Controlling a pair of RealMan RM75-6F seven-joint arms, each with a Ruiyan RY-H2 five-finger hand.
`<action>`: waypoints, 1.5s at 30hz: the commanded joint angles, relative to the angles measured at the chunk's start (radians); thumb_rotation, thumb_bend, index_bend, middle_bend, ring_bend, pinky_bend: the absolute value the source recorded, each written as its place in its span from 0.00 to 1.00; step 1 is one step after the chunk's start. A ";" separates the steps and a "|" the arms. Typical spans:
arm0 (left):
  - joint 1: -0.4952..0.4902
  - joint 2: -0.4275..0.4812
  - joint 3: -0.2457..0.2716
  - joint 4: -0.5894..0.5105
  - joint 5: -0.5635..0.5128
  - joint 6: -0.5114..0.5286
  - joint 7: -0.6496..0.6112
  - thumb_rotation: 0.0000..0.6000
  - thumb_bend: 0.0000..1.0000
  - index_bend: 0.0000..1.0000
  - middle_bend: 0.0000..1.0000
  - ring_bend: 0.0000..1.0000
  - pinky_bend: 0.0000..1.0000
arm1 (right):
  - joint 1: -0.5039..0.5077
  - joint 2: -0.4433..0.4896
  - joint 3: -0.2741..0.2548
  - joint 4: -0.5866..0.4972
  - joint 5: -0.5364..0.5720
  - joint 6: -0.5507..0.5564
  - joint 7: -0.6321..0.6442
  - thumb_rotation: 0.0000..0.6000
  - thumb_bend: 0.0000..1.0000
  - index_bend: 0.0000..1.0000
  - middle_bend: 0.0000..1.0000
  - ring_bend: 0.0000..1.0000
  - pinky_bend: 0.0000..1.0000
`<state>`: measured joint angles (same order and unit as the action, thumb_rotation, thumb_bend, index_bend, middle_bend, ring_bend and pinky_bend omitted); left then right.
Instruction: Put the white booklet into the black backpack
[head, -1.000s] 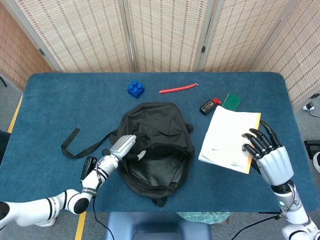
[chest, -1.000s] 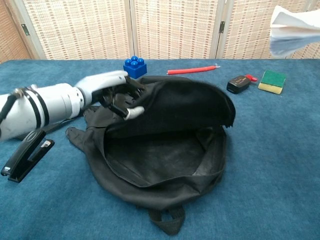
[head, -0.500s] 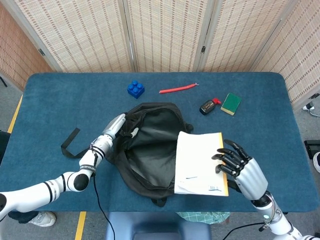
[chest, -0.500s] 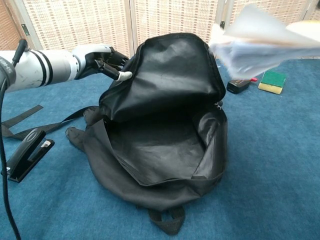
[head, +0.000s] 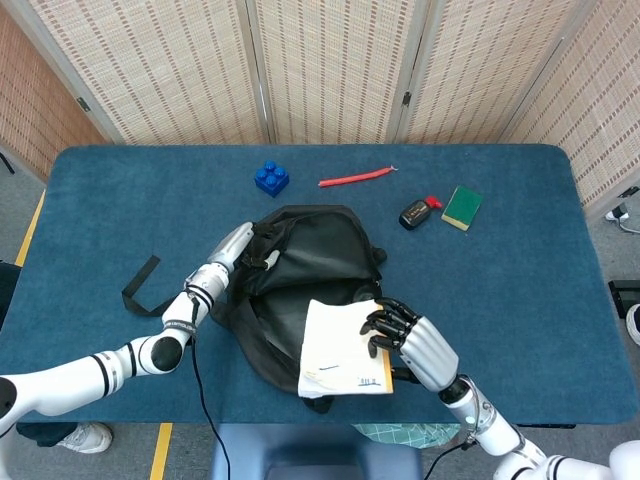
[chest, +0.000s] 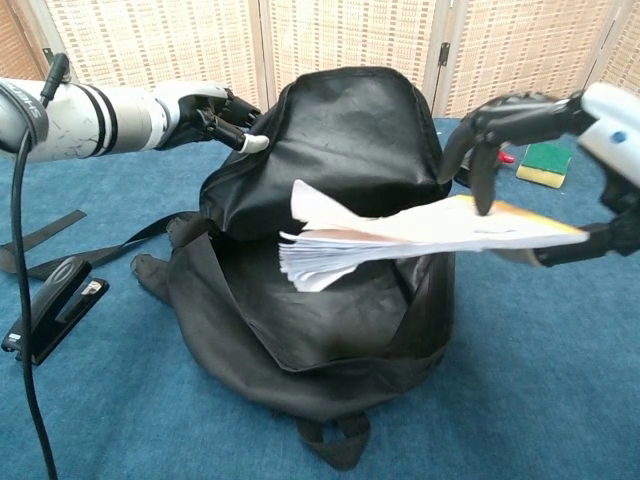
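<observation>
The black backpack (head: 305, 265) (chest: 330, 170) lies mid-table with its mouth open toward the near edge. My left hand (head: 235, 250) (chest: 205, 105) grips the top flap and holds it raised. My right hand (head: 415, 340) (chest: 540, 130) holds the white booklet (head: 340, 350) (chest: 400, 235) roughly flat, fingers on top. The booklet's loose pages hang just in front of the backpack's opening, at its lower right rim.
A black stapler (chest: 50, 305) lies left of the backpack beside its straps (head: 150, 285). At the back are a blue brick (head: 271, 178), a red pen (head: 357, 178), a small black-and-red device (head: 416, 212) and a green sponge (head: 462, 206) (chest: 545, 163).
My right hand has carried the booklet from the right side of the table down and left to the backpack's mouth. My left hand lifted the flap and keeps it raised.
</observation>
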<state>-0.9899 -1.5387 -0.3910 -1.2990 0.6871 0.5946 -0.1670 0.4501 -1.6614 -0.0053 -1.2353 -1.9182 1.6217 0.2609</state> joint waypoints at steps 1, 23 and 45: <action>-0.004 0.004 0.004 -0.003 -0.009 -0.002 0.003 1.00 0.60 0.59 0.32 0.26 0.00 | 0.034 -0.080 0.014 0.091 0.036 -0.049 0.053 1.00 0.39 0.76 0.46 0.34 0.22; 0.005 0.044 0.010 -0.036 -0.030 -0.006 -0.021 1.00 0.60 0.59 0.32 0.25 0.00 | 0.217 -0.489 0.021 0.814 0.064 -0.098 0.155 1.00 0.39 0.76 0.46 0.35 0.24; 0.034 0.093 0.008 -0.095 0.016 0.003 -0.059 1.00 0.60 0.59 0.31 0.25 0.00 | 0.267 -0.573 0.010 1.029 0.164 -0.195 -0.071 1.00 0.39 0.77 0.46 0.34 0.20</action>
<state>-0.9559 -1.4464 -0.3834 -1.3926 0.7024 0.5973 -0.2253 0.7158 -2.2307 0.0043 -0.2106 -1.7635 1.4365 0.2017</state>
